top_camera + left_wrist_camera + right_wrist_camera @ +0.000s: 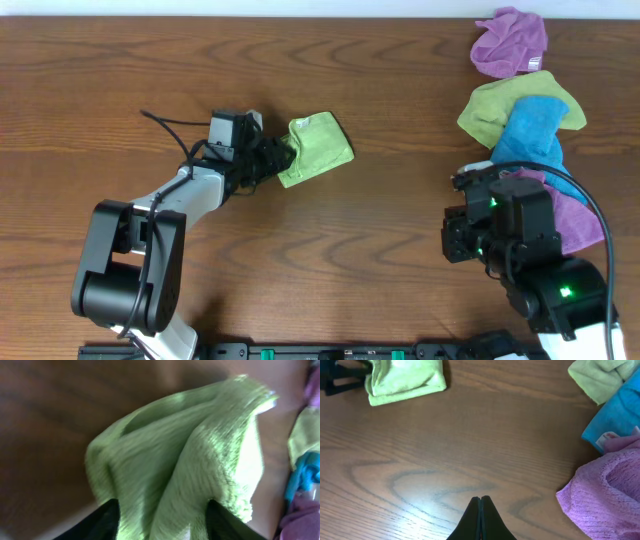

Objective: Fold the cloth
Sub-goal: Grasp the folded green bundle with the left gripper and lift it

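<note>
Left tool [279,160] around cloth [320,148] edge

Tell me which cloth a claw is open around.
The lime cloth, between the left claw's open fingers; the olive cloth, blue cloth and purple cloths lie untouched, heaped far right.

Olive cloth [495,108], blue cloth [530,130], purple cloths [511,42] lie on wooden table [300,260].

Brown wood-grain table [380,250]. Lime-green cloth [318,148] lies folded small, left of centre. Far right side: purple cloth [510,42] at the far edge, olive-green cloth [490,108] near it, blue cloth [530,135] overlapping the olive one, second purple cloth [578,218] touching the blue, nearer the front edge.
</note>
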`<state>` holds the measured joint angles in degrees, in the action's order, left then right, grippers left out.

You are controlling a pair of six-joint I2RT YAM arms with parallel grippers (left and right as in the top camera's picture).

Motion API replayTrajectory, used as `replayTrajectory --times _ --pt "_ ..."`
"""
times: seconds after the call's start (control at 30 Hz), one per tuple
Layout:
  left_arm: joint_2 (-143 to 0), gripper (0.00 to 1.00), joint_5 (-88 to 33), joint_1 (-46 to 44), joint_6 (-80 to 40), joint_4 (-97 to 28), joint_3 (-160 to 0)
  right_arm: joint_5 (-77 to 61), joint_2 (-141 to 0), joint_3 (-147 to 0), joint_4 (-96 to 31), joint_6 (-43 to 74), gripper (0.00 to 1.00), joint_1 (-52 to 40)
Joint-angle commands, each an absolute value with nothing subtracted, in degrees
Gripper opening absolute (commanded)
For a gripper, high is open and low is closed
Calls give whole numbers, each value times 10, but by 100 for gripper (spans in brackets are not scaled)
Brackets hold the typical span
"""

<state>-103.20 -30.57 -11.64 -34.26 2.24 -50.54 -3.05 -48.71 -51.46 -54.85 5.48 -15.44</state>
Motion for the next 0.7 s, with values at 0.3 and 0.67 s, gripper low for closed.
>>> replayTrajectory --times 0.3,0.67 --pt "-1038 51 -422 -10 -284 -38 -506 -35 -492 -515 -549 64 1 -149" --pt "-1038 98 -459 -27 -281 3 -506 -35 -492 -515 -549 64 1 -149"
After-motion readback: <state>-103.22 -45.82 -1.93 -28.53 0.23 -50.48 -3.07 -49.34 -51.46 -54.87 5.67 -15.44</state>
